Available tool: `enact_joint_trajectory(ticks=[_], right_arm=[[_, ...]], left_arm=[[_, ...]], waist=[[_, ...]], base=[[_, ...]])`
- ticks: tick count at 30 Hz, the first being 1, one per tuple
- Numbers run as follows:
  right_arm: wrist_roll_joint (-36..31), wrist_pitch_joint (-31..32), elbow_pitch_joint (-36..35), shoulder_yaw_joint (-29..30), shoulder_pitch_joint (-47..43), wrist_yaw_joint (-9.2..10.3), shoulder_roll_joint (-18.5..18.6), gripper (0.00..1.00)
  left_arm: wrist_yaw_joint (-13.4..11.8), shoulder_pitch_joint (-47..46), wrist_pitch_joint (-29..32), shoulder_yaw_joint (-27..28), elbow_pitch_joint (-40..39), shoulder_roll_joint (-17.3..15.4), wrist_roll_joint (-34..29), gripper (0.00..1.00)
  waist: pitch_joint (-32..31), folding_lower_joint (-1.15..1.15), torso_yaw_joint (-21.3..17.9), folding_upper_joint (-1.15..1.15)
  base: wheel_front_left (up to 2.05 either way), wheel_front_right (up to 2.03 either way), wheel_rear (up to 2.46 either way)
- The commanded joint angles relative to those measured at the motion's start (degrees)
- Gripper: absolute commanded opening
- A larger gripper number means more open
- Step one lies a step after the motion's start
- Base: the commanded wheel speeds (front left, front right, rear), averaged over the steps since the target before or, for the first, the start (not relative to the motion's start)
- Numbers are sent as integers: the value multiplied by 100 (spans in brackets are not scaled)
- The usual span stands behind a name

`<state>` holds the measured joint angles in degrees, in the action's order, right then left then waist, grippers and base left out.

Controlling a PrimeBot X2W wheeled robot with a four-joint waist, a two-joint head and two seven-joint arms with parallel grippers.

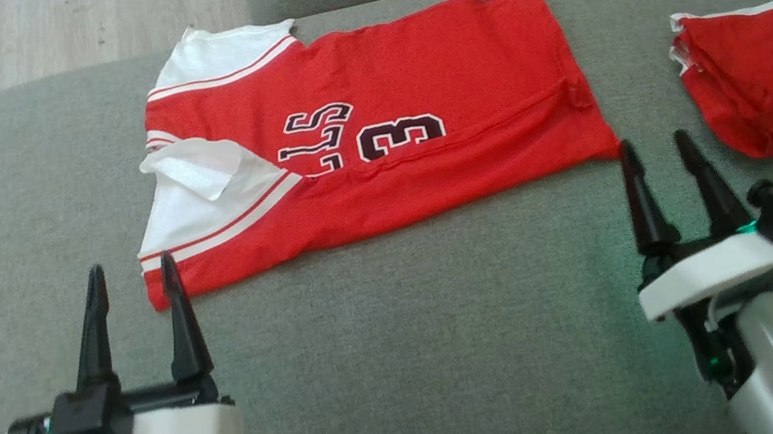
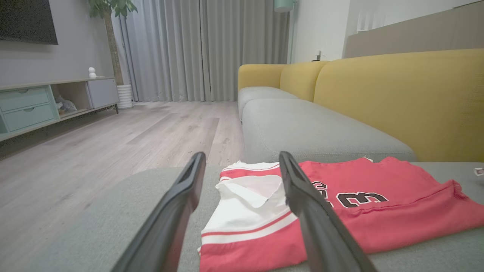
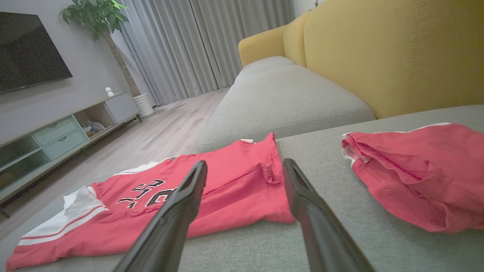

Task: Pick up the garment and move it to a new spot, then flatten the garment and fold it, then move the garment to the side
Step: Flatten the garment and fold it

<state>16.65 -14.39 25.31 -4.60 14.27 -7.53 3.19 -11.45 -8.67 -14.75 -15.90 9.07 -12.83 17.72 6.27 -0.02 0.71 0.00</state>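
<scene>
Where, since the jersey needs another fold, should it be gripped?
Take the jersey by its two near corners, coming in low from the robot's side: left end effector at the sleeve corner, right end effector at the hem corner. It lies flat on the cushion, long side across, so only its edges offer a pinch, and both open end effectors point at those corners.

A living room: sofa (image 2: 378, 94), television (image 3: 26, 49), curtains (image 2: 189, 49).
</scene>
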Motion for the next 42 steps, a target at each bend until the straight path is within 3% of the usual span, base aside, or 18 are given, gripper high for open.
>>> enact_joint_trajectory(ticks=[1, 8, 15, 26, 31, 32, 33, 42], right_arm=[[81, -60, -356, -249, 59, 4, -28, 100], [73, -61, -607, -410, -41, 4, -30, 100], [43, -61, -747, -481, 92, 4, -31, 100], [82, -61, -829, -575, 208, 4, -31, 100], [85, -61, -865, -567, 237, 4, -31, 100], [89, -61, -868, -566, 243, 4, -31, 100], [91, -61, -861, -553, 249, 4, -31, 100], [43, -61, -737, -527, 305, 4, -31, 100]], left_arm=[[64, -111, -24, 386, -191, 2, -88, 100], [370, -177, -24, 537, 139, 40, -340, 100], [495, -851, 190, 509, 1514, -99, -391, 100], [455, -1750, 562, 650, 3118, -339, -291, 100], [715, -1958, 1058, 499, 3771, -388, -252, 100], [770, -1994, 1122, 484, 3877, -403, -234, 59], [856, -2051, 1152, 469, 4033, -398, -192, 0], [840, -2225, 244, 538, 3815, -271, -96, 0]], waist=[[-8, 2, -39, 0], [149, 2, -152, 0], [569, 2, -281, 0], [1067, 2, -468, 0], [1134, 2, -518, 0], [1134, 2, -525, 0], [1107, 2, -520, 0], [848, 2, -413, 0]], base=[[0, 0, 0], [0, 0, 0], [0, 0, 0], [0, 0, 0], [0, 0, 0], [0, 0, 0], [0, 0, 0], [0, 0, 0]])
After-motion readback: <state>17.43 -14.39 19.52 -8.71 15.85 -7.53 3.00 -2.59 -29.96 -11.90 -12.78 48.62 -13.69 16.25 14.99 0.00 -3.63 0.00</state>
